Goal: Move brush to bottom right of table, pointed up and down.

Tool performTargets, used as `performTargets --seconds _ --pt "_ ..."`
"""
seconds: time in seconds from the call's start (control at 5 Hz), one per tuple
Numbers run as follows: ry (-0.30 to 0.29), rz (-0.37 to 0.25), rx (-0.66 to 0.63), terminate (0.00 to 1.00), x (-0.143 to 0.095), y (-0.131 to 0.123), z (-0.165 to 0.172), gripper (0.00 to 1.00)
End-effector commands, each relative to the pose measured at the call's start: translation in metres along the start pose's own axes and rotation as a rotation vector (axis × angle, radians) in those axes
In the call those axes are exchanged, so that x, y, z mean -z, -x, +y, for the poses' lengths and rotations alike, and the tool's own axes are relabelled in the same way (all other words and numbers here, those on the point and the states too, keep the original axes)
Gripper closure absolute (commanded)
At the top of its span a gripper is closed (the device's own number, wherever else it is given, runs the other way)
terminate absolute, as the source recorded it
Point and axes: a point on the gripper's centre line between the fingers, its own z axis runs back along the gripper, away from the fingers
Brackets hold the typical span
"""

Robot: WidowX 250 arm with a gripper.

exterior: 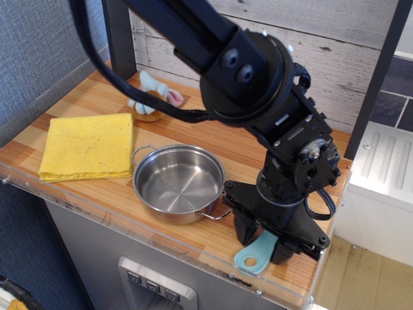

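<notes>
The light turquoise brush [253, 256] shows only its flat handle with the hole, sticking out toward the front edge of the wooden table [193, 123] at its front right. The bristle head is hidden under the black arm. My gripper [262, 241] points down with one finger on each side of the handle, opening to let go of the brush low over the wood. The handle points roughly front to back, tilted slightly left.
A steel pot [179, 183] with two handles stands just left of the gripper. A folded yellow cloth [87, 145] lies at the left. A small stuffed toy [151, 97] sits at the back. The clear edge strip [213, 268] runs along the front.
</notes>
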Motion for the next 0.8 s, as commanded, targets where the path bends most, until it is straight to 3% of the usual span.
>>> performTargets --seconds 0.0,0.2,0.6 --pt "0.066 -0.077 0.015 0.0 -0.028 -0.014 0.002 0.0" --pt "0.094 -0.102 0.027 0.0 -0.035 -0.017 0.004 0.0" --pt "0.157 -0.219 0.073 0.0 -0.087 -0.032 0.017 0.0"
